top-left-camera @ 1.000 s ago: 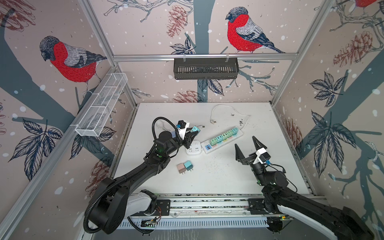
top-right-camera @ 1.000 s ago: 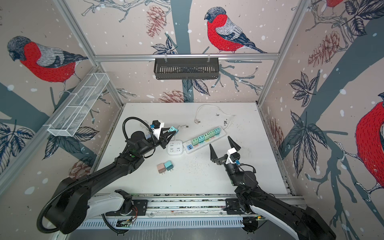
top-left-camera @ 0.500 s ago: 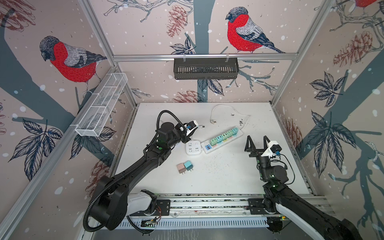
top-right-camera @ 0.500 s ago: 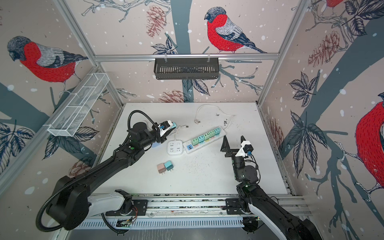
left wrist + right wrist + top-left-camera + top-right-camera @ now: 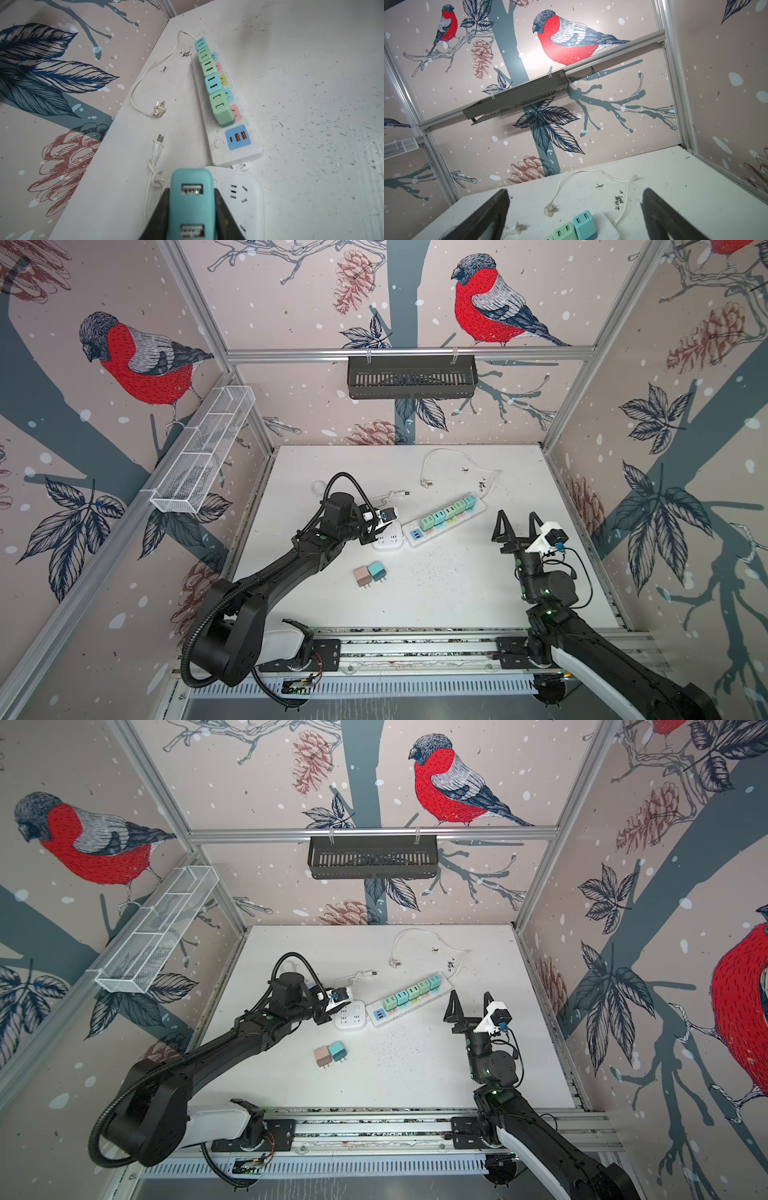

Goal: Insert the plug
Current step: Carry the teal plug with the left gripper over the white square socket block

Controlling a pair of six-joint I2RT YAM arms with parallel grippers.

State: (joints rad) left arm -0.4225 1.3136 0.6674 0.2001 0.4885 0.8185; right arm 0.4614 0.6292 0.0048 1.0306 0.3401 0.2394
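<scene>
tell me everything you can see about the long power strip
The power strip is a long white plastic-looking bar lying flat, diagonal on the table. Five teal and green chargers stand plugged in a row, coloured tabs beside them. One end has a round button and a blue panel with orange USB ports; a socket block lies close by, contact unclear. From the other end a white cord loops to its plug, loose on the table.
</scene>
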